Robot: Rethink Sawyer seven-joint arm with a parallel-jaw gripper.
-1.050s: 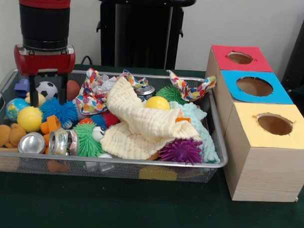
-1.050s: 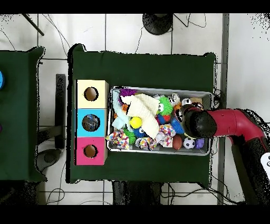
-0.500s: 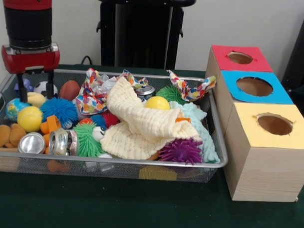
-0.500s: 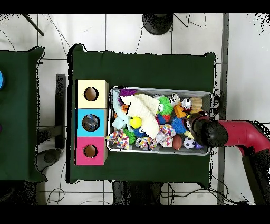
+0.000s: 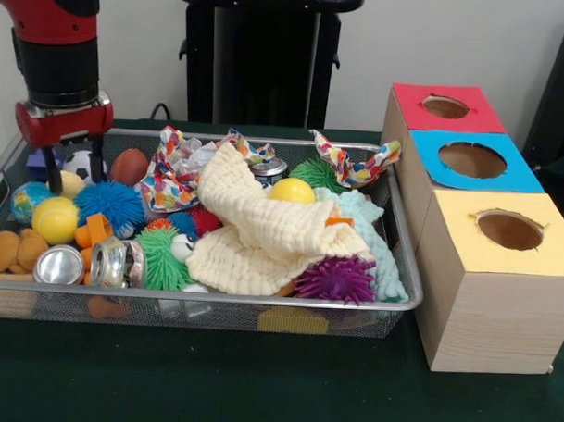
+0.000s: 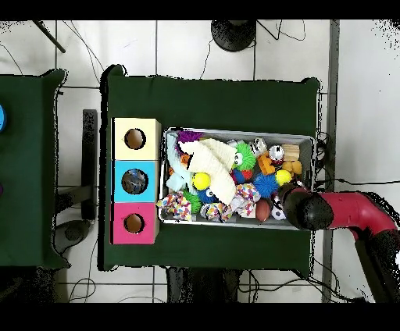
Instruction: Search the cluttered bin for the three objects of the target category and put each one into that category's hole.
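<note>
**Arm shifting back toward the bin's far corner**

Since a second ago the gripper (image 5: 72,169) has been moving down and away from the blue spiky ball (image 5: 111,203) and drifting toward the far left corner of the wire bin (image 5: 214,306); it is now hanging over the pale yellow object in front of the soccer ball (image 5: 80,162), with its two dark fingers (image 5: 52,176) standing apart and holding nothing.

Nearest the camera, two metal cans (image 5: 60,264) are lying against the bin's front wall beside a green spiky ball (image 5: 160,258), with a purple spiky ball (image 5: 336,278) further right. Just behind them a yellow ball (image 5: 56,219) is sitting beside the blue spiky one, and a cream cloth (image 5: 254,229) is sprawling across the middle, with a second yellow ball (image 5: 292,190) resting against it. Further back a brown ball (image 5: 129,166) is lying just beside the soccer ball, and patterned cloths (image 5: 172,165) are draping along the far rim.

To the right of the bin, on the green desk (image 5: 257,386), three boxes are standing in a row running away from the camera: yellow-topped (image 5: 502,274), then blue (image 5: 474,160), then red (image 5: 445,107), each with a round hole.
</note>
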